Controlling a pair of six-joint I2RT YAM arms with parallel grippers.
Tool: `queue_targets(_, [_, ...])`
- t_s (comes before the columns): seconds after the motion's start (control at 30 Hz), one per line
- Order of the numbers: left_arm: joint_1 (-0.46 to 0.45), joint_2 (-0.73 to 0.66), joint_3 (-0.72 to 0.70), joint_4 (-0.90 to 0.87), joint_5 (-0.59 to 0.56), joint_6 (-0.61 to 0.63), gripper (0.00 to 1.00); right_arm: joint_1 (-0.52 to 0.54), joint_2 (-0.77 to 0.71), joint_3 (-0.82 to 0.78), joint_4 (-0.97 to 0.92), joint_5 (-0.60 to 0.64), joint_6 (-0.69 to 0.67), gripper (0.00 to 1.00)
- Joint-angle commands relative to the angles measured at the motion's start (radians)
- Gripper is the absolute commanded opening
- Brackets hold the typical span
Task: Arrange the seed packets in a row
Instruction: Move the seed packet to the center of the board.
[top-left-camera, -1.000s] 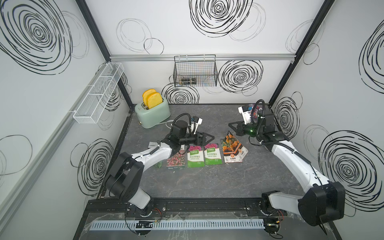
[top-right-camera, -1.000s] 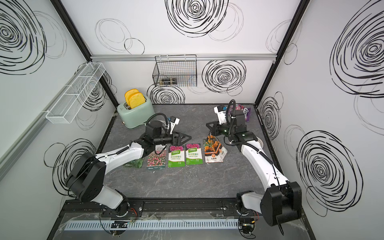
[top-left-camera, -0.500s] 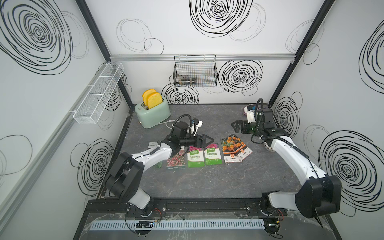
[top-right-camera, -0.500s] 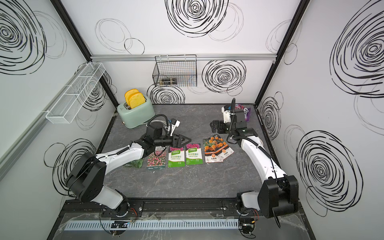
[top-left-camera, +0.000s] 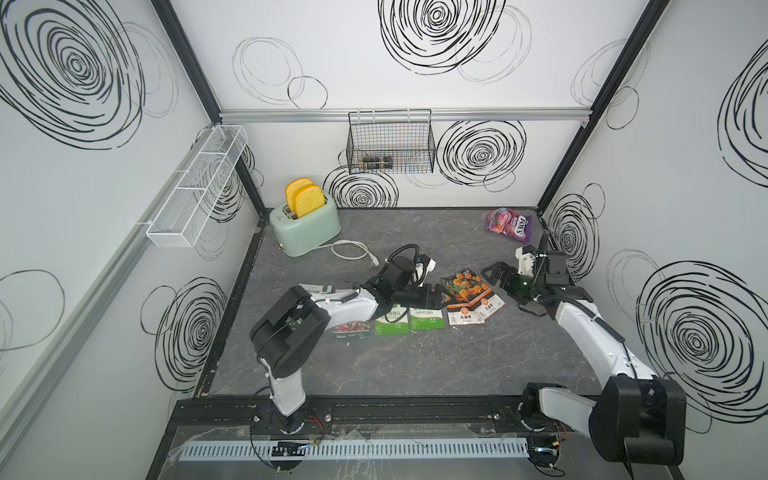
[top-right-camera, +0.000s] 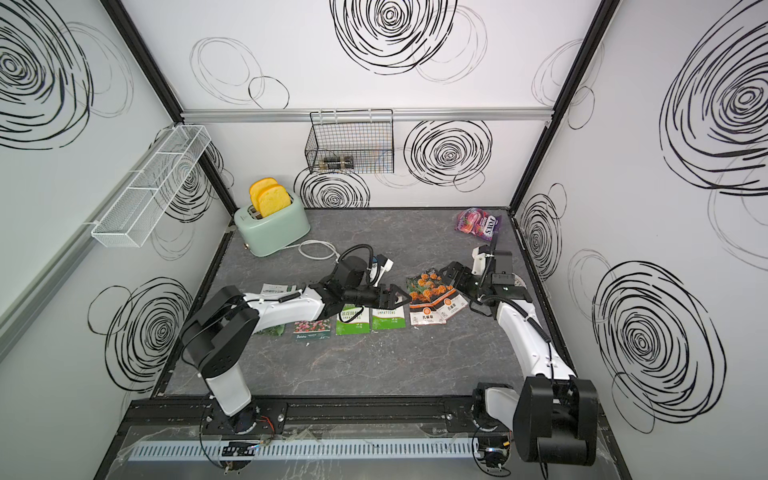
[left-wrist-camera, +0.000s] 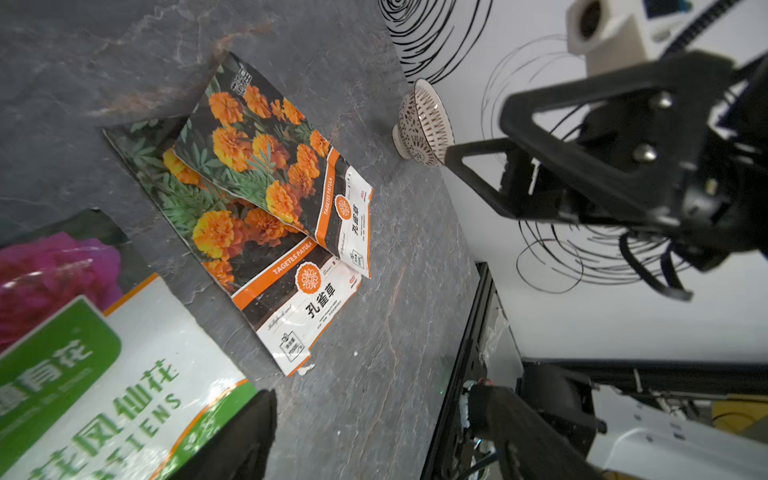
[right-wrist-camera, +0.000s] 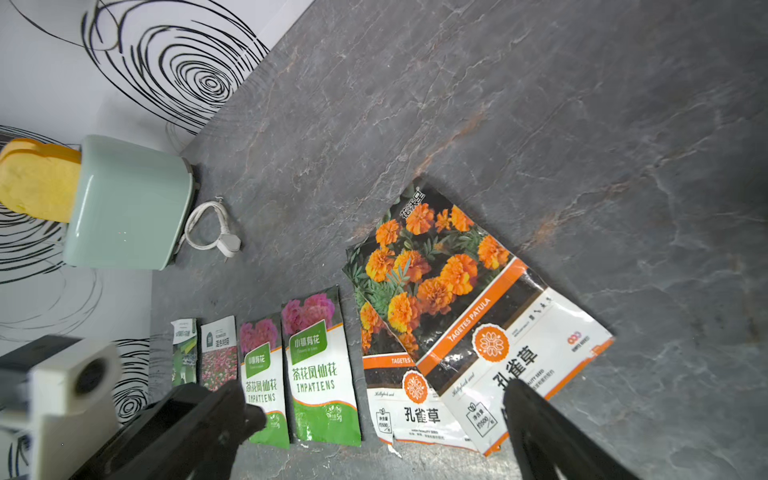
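Observation:
The seed packets lie in a row on the dark table. A dark green packet (top-right-camera: 272, 331) is mostly under my left arm. Beside it are a pink flower-field packet (top-left-camera: 352, 332) and two IMPATIENS packets (top-left-camera: 390, 325) (top-left-camera: 428, 320). At the right end a tilted marigold packet (right-wrist-camera: 478, 316) overlaps a straight one (right-wrist-camera: 399, 399). My left gripper (top-left-camera: 444, 294) hovers open at the marigold packets' left edge, nothing between its fingers (left-wrist-camera: 232, 440). My right gripper (top-left-camera: 490, 276) stands open just right of and above them, holding nothing.
A mint toaster (top-left-camera: 305, 226) with two bread slices and a white cord (top-left-camera: 353, 251) stand back left. A purple candy bag (top-left-camera: 509, 224) lies back right. A patterned bowl (left-wrist-camera: 422, 124) sits by the right wall. A wire basket (top-left-camera: 390, 145) hangs on the back wall.
My right gripper opened and let go of the marigold packet, which now lies tilted over the other one. My left gripper slid right toward them and narrowed slightly.

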Motion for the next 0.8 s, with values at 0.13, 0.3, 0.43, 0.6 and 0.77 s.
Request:
queue_targets(0.13, [-0.04,0.167,0.162,0.12,-0.077,-0.312,0.74,0.0,-0.015,0.018,-0.001,0.027,0.03,0.98])
queue_targets(0.3, [-0.051,0.241,0.222,0.125,-0.126,-0.421,0.68,0.0,-0.02,0.023,0.015,0.036,0.026,0.99])
queue_targets(0.43, [-0.057,0.281,0.277,0.078,-0.161,-0.457,0.64,0.0,-0.023,0.02,0.023,0.036,0.015,0.99])
queue_targets(0.6, [-0.065,0.326,0.328,0.028,-0.179,-0.46,0.63,-0.001,-0.036,0.011,0.028,0.035,0.001,1.0])
queue_targets(0.77, [-0.07,0.318,0.317,-0.014,-0.196,-0.433,0.6,-0.001,-0.044,-0.004,0.036,0.021,-0.002,0.99])
